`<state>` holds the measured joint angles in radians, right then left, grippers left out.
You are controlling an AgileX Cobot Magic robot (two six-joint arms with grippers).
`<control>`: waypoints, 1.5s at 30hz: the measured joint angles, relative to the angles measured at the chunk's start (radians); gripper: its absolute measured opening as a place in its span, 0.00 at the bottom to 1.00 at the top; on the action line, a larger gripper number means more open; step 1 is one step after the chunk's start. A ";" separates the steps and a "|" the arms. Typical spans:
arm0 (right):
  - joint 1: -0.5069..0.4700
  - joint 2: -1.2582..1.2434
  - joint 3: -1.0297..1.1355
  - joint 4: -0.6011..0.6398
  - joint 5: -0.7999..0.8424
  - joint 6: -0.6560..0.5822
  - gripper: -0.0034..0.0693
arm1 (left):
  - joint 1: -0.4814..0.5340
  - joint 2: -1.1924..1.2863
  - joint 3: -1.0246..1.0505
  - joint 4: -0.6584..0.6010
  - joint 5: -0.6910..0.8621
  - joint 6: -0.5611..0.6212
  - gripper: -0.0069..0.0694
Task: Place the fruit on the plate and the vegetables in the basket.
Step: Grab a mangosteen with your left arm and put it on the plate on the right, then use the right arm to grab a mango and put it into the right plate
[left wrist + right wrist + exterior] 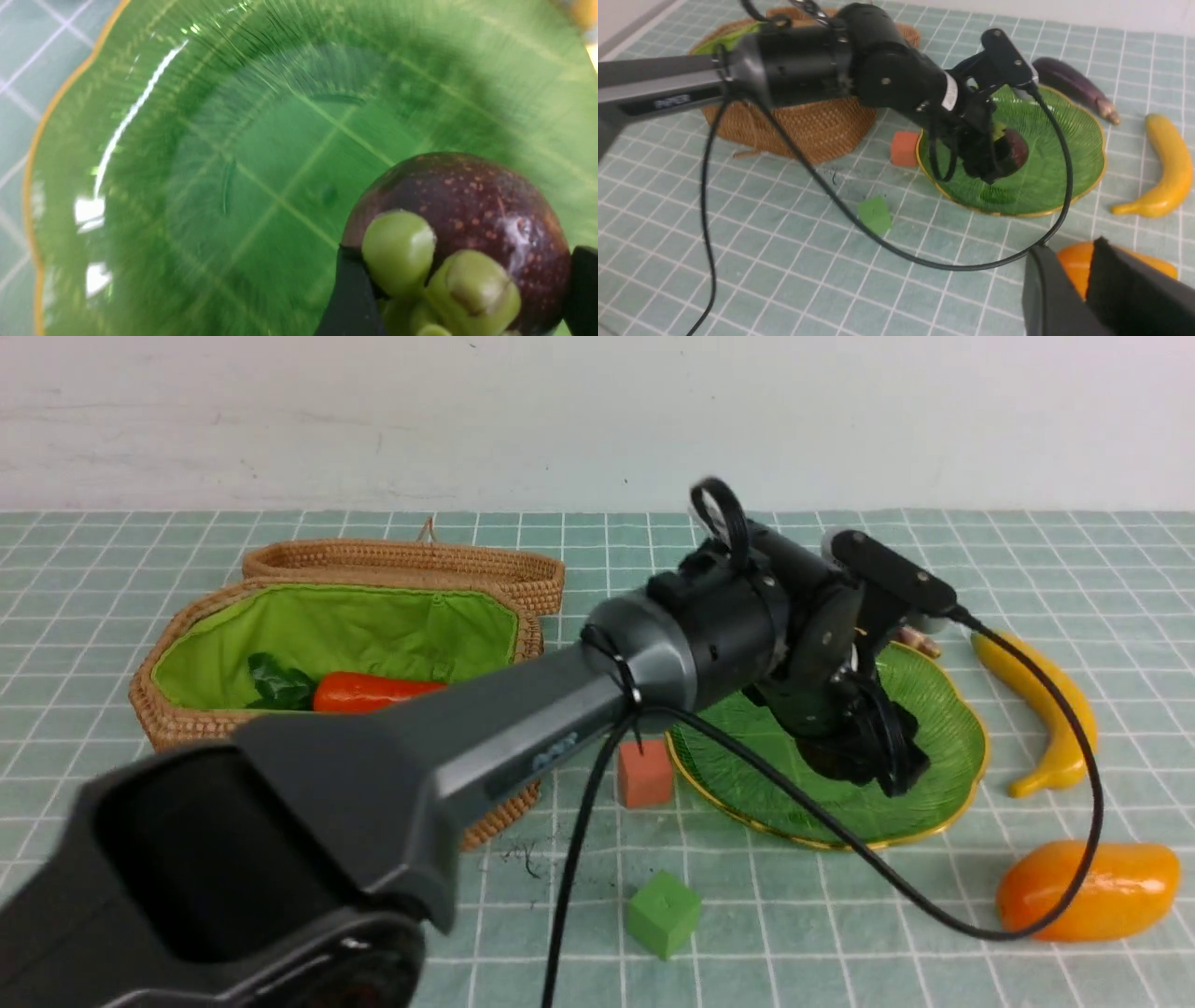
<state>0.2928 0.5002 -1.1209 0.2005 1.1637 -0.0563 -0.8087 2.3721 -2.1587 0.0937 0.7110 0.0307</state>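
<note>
Reaching across the checked tablecloth [840, 915], the left arm is seen above the green glass plate [948, 733]. The left gripper [868, 761] is closed on the mangosteen [467, 200], its jaws set wide around the round purple body, with the green calyx turned toward the wrist camera. The fruit is held over the plate's inner part; whether it touches the glass cannot be told.

The carrot [373, 693] is lying in the open wicker basket [187, 733] on the green lining. The eggplant [1069, 84] is found on the cloth just beyond the plate's far rim. The banana [1046, 709] and the mango [1092, 891] are placed on the cloth to the right of the plate, apart from it. A salmon cube [644, 773] is set just beside the plate's left rim, and a green cube [663, 913] nearer the robot.

The right gripper [1085, 289] is seen well above the mango; whether it is open or shut cannot be told.
</note>
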 joint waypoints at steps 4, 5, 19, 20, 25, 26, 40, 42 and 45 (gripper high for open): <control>0.000 0.000 0.000 0.000 0.012 0.003 0.25 | 0.003 0.046 -0.022 0.036 -0.006 0.001 0.77; 0.000 0.000 0.000 0.000 0.012 0.003 0.25 | 0.006 0.048 -0.022 0.040 -0.006 0.000 0.77; 0.000 0.023 0.071 -0.052 0.006 0.120 0.27 | 0.009 -0.102 -0.023 0.004 0.218 -0.031 0.91; 0.000 0.044 0.074 -0.080 0.004 0.146 0.27 | 0.009 -0.156 -0.023 -0.011 0.285 -0.059 0.87; 0.000 0.178 0.078 -0.164 -0.002 0.211 0.27 | 0.009 -0.386 -0.023 -0.022 0.466 -0.141 0.49; 0.000 0.214 0.078 -0.169 -0.003 0.216 0.27 | 0.009 -0.437 -0.023 -0.026 0.488 -0.147 0.38; -0.145 0.693 0.080 -0.229 -0.113 0.237 0.30 | 0.009 -0.998 0.465 -0.068 0.522 -0.158 0.07; -0.194 0.713 0.080 -0.213 -0.127 0.243 0.30 | 0.009 -1.081 0.591 -0.068 0.508 -0.160 0.07; -0.310 0.732 0.080 -0.159 -0.151 0.269 0.31 | 0.009 -1.271 0.864 -0.086 0.408 -0.160 0.07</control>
<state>-0.0177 1.2325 -1.0410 0.0418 1.0127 0.2125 -0.7997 1.1014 -1.2943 0.0082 1.1185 -0.1298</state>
